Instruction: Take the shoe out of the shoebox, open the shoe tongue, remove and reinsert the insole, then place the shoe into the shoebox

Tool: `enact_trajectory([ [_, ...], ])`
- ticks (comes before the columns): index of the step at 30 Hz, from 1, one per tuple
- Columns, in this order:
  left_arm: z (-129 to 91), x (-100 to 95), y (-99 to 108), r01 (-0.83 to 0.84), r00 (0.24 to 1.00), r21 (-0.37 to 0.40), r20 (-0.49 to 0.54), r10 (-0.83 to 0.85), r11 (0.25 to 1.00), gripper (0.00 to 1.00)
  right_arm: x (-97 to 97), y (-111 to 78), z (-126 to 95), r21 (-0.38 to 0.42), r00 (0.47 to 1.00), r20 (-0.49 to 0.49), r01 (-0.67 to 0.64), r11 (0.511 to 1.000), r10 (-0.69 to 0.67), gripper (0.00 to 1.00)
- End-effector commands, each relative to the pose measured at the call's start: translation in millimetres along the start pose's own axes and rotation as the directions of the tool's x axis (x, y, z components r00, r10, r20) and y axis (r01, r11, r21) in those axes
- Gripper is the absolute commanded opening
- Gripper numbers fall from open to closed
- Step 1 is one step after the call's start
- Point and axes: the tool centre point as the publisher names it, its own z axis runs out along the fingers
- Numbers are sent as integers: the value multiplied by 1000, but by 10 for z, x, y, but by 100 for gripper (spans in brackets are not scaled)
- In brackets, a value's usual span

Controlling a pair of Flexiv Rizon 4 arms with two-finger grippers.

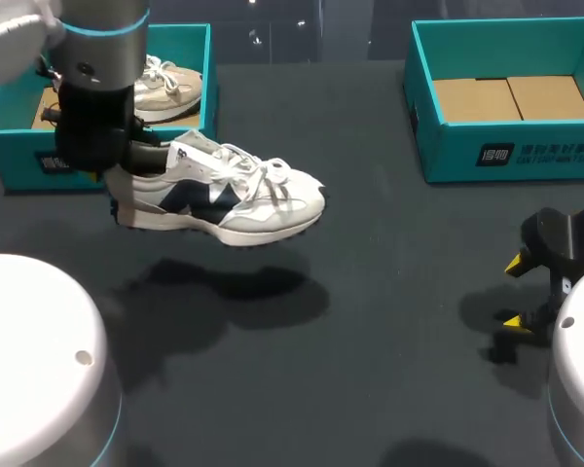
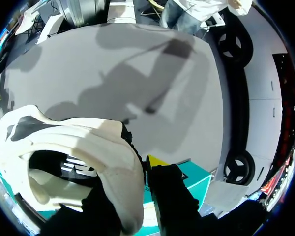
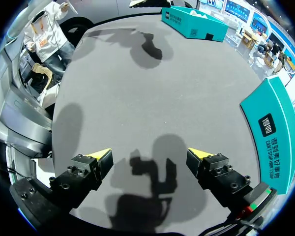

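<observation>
The shoe point(image 1: 224, 195) hung above the table point(image 1: 370, 341) in the upper left of the frame, just before the left shoebox point(image 1: 15, 156), which held a second shoe point(image 1: 170, 88). The other shoebox point(image 1: 526, 151) sat at the upper right. The right gripper point(image 1: 514, 292) was before it at the right edge.

There are two shoeboxes (left shoebox point(image 1: 15, 146), right shoebox point(image 1: 511, 156)), two shoes (white shoe point(image 1: 243, 199), beige shoe point(image 1: 170, 92)) and two end effectors (left end effector point(image 1: 117, 173), right end effector point(image 1: 516, 292)).

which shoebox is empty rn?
The right shoebox: only bare cardboard inside. The left shoebox holds a beige shoe.
</observation>
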Motion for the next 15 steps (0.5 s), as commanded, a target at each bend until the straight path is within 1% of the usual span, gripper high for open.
enact_trajectory([
  [1,103,-310,-50,6,999,-14,-38,-7,1000,0,24,-4,-7,1,1000,4,0,1000,0,100],
  [2,122,-375,-61,7,999,-2,-33,-7,1000,0,24,-4,-7,1,1000,4,0,1000,0,100],
  [4,163,-503,-95,9,999,-5,-46,-9,1000,0,24,-4,-7,1,1000,4,0,1000,0,100],
  [5,188,-570,-80,10,999,13,-39,-9,1000,0,24,-4,-7,1,1000,4,0,1000,0,100],
  [7,230,-705,-90,29,998,5,-50,-29,1000,0,24,-4,-7,1,1000,4,0,1000,0,100],
  [15,230,-705,-90,29,998,5,-50,-29,1000,0,24,-4,-7,1,1000,4,0,1000,0,100],
])
